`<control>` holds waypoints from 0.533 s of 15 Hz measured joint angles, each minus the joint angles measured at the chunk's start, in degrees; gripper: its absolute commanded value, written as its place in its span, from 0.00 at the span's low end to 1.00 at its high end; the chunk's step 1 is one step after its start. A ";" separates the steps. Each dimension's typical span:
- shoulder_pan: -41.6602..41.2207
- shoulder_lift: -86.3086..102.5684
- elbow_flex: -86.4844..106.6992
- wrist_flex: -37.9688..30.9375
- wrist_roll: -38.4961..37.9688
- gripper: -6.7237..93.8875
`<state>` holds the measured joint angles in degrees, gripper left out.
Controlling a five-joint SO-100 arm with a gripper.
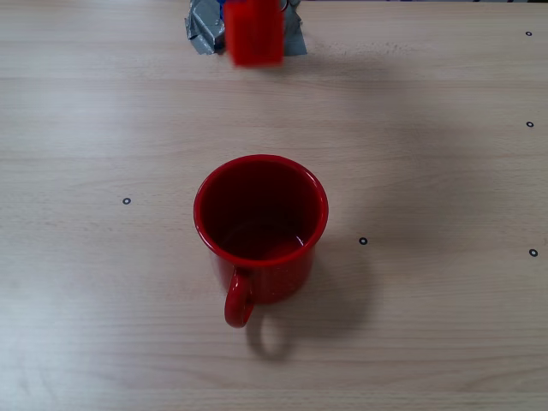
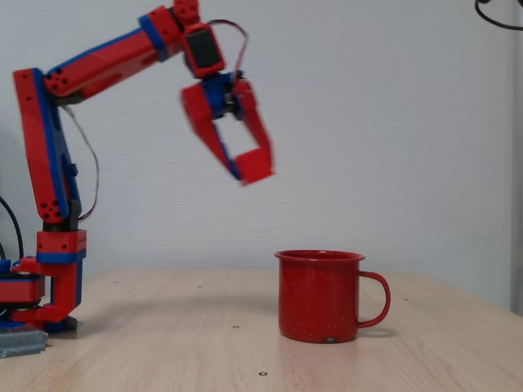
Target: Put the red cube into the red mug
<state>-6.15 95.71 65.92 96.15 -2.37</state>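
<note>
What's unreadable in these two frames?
- Red cube: motion-blurred in both fixed views; its edges merge with the gripper.
- Gripper: cut off by the top edge from above.
- Red mug interior: hidden by its wall from the side.

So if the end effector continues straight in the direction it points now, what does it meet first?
Probably the near rim of the red mug; the end effector, holding the red cube, points downward toward it, though blur leaves depth uncertain.

Mug [image 1: 260,248]: glossy red, faint pale speckles. Cube [image 2: 256,166]: bright red. Arm [image 2: 98,61]: red and blue. Table [image 1: 428,171]: pale woodgrain.
</note>
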 measured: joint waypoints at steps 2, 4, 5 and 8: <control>0.88 -8.00 -9.49 -0.70 -1.05 0.07; 0.88 -14.33 -17.40 -0.62 -1.14 0.07; 0.97 -17.23 -19.42 -0.53 -0.44 0.07; 0.88 -26.37 -23.03 -0.35 -0.35 0.07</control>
<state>-5.27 69.35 42.89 95.80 -2.72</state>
